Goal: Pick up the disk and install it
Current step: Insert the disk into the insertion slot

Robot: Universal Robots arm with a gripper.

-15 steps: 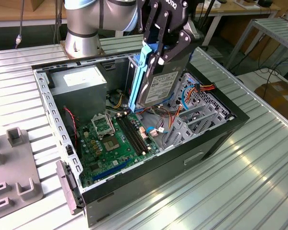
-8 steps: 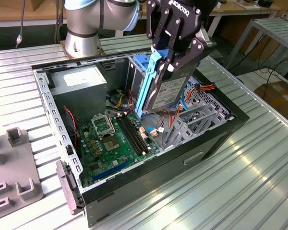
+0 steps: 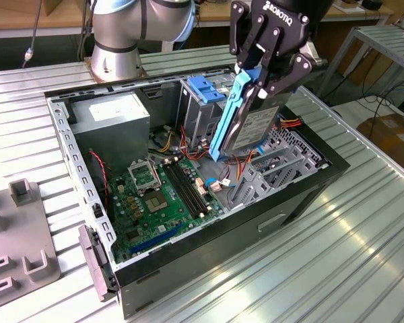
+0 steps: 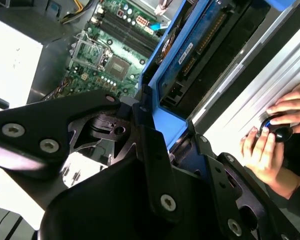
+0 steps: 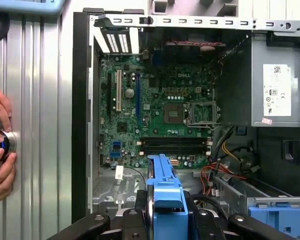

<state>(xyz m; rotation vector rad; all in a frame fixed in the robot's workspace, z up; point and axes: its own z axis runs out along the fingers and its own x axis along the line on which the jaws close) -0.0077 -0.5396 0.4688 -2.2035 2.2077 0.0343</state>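
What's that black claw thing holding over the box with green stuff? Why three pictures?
The claw is a gripper on a robot arm. It is clamped on a disk, a computer part with blue rails, held tilted above an open computer case on a metal table. The green stuff is the circuit board. One picture comes from a camera standing apart; two come from cameras riding near the arm's wrist. Beside the case, in the second wrist view, a person's hand rests on a round knob.
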